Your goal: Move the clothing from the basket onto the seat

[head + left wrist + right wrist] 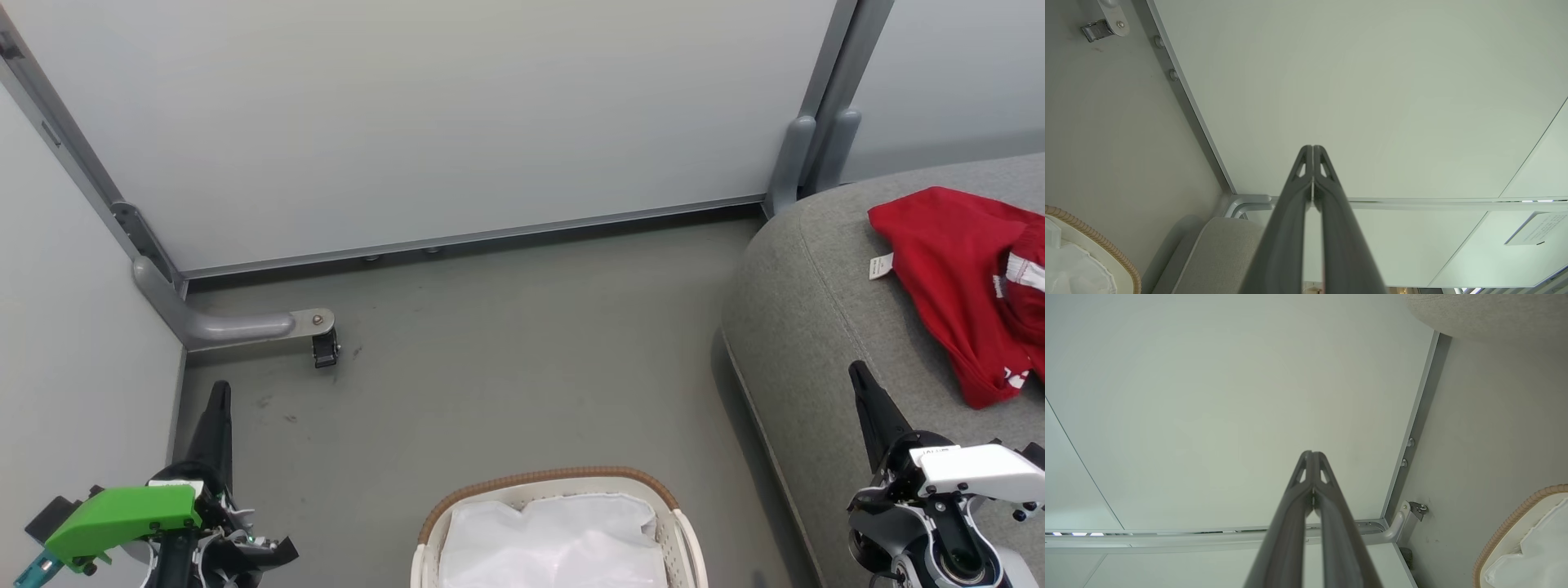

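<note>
A grey floor runs up to pale partition panels set in grey metal frames. 1 black caster sits under a curved metal foot near the left corner.

There are 2 hands. The left hand, on the arm with a green housing, stands at the lower left of the head view over the floor. Its 2 dark fingers are pressed together along their length with the tips meeting. It grips nothing and touches nothing. The right hand, on the arm with a white housing, stands at the lower right, in front of the near part of the seat. Its 2 fingers are likewise closed tip to tip and it carries nothing. It is apart from the clothing. Both wrist views look along the closed fingers toward the pale panels.

There is 1 piece of clothing, bright red, and it lies crumpled on the grey seat at the right edge of the head view, partly cut off by that edge. 1 white tag juts from its left side onto the cushion. White stripe trim shows on its right part, and a small white emblem near its lower hem.

There is 1 basket, oval and white with a brown woven-look rim. It stands on the floor at the bottom centre, just left of the seat, and holds 1 rumpled white liner.
</note>
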You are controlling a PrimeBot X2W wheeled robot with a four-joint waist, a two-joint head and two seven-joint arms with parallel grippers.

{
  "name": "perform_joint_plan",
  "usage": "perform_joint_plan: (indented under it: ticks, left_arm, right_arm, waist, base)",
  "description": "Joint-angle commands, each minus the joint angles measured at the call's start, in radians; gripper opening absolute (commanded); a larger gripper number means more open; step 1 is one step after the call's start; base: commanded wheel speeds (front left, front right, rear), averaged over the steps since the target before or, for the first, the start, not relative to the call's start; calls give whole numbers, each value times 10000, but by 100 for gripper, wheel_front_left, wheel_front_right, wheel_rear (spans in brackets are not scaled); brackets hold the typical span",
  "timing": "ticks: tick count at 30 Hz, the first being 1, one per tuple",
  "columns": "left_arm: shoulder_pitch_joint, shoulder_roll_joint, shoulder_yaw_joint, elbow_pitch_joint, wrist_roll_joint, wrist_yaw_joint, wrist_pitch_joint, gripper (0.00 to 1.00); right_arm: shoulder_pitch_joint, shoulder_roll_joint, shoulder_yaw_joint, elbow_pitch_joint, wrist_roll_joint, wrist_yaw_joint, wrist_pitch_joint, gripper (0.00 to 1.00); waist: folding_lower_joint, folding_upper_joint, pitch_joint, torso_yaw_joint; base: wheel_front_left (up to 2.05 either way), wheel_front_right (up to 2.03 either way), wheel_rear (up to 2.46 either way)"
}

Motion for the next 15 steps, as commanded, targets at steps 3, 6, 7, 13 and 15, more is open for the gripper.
perform_joint_plan:
  ticks: [3,6,7,13,15]
  left_arm:
    - [-116,58,26,-18,-33,-61,31,0]
    - [-116,58,26,-19,-33,-61,31,0]
    - [-116,58,26,-19,-33,-61,31,0]
    - [-116,58,26,-19,-33,-61,31,0]
    - [-116,58,26,-18,-33,-61,31,0]
  right_arm:
    - [104,-26,-18,-36,27,0,31,0]
    - [104,-26,-18,-36,27,0,31,0]
    - [104,-26,-18,-36,27,0,31,0]
    - [104,-26,-17,-36,28,0,30,0]
    - [104,-26,-17,-35,28,0,30,0]
  waist:
    - [0,0,0,1]
    - [0,0,0,1]
    - [0,0,0,1]
    - [0,0,0,1]
    - [0,0,0,1]
  base:
    - [0,0,0]
    - [0,0,0]
    - [0,0,0]
    - [0,0,0]
    - [0,0,0]
